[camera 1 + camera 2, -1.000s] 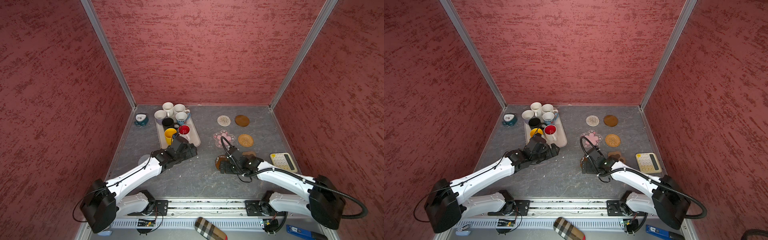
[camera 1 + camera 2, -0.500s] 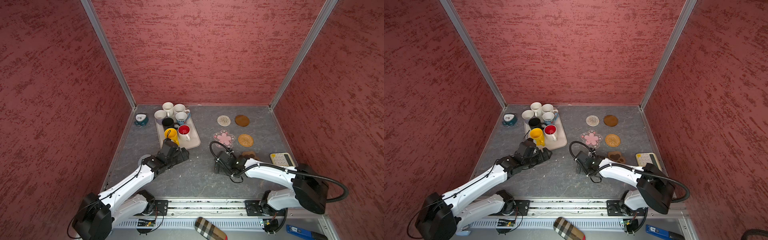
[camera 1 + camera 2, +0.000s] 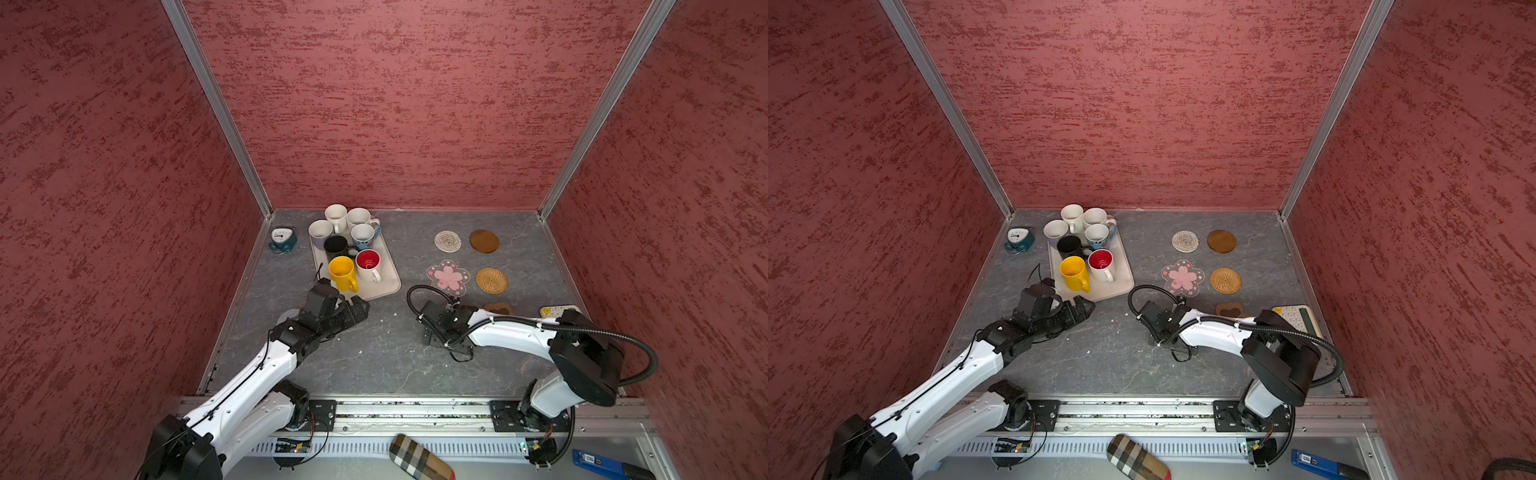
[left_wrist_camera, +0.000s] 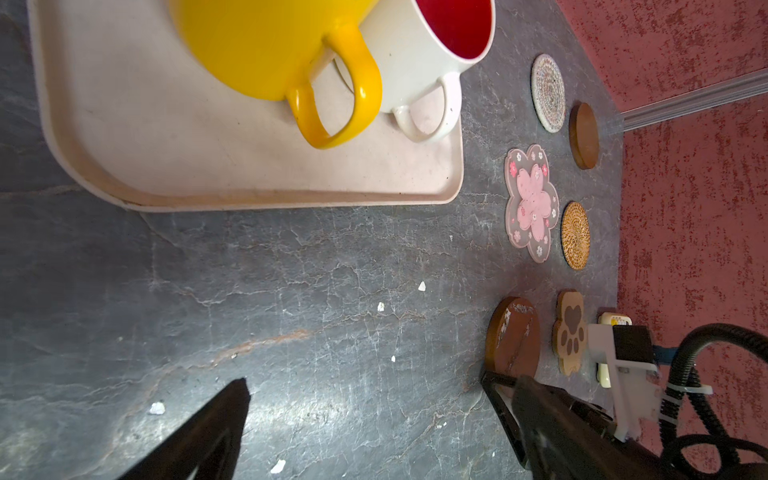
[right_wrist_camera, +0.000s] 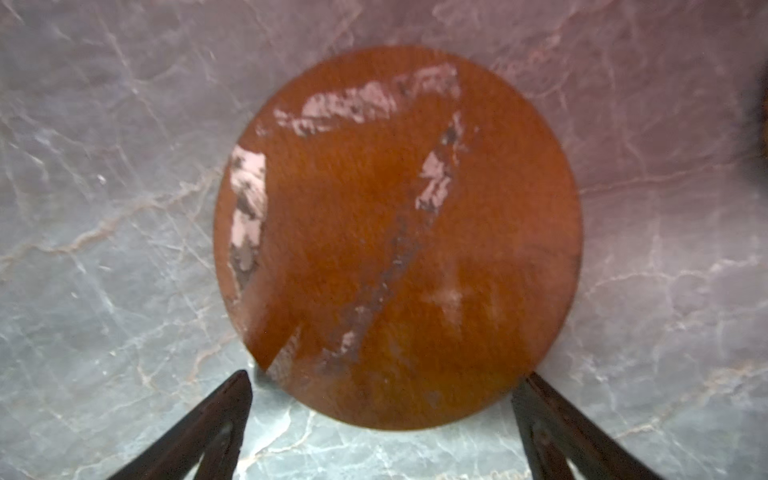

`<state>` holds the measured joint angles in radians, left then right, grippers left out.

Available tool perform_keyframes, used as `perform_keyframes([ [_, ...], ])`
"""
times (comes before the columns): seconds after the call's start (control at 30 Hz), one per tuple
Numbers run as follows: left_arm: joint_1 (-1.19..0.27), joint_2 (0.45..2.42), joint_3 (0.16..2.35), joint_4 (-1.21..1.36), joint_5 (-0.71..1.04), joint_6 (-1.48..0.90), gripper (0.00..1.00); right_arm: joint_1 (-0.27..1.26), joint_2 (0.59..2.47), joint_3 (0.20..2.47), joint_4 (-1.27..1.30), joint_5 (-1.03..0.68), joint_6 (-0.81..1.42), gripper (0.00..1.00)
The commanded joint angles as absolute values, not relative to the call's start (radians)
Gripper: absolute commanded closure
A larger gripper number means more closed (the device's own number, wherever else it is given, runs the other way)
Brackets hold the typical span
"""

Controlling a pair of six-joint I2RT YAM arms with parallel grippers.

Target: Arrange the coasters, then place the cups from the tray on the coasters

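The right pincer hangs wide open over the scuffed brown disc coaster, flat on the counter just beside the paw-print coaster, so it should probably rise straight up, lest it nudge that disc askew.

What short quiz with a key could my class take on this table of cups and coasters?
1. True or false: the yellow cup stands on a coaster.
2. Which coaster lies just ahead of the open right tool? A pink flower; B scuffed brown disc; C rattan round.
3. How many coasters show in the left wrist view?
Key: 1 false, it stands on the tray; 2 B; 3 six.
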<state>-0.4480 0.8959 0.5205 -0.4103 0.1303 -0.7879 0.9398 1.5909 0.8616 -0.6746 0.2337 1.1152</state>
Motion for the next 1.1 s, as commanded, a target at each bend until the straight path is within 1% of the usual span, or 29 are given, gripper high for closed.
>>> perform_keyframes([
  [0.0,-0.436,0.896,0.512,-0.399,0.154,-0.763,0.01,0.937,1.603,0.905,-0.721,0.295,1.146,0.01],
  [0.53,-0.384,0.891,0.485,-0.383,0.190,-0.751,0.01,0.859,1.652,0.958,-0.769,0.334,1.064,0.01],
  [1.07,-0.330,0.872,0.485,-0.415,0.216,-0.737,0.01,0.788,1.679,0.985,-0.723,0.330,0.968,0.01],
])
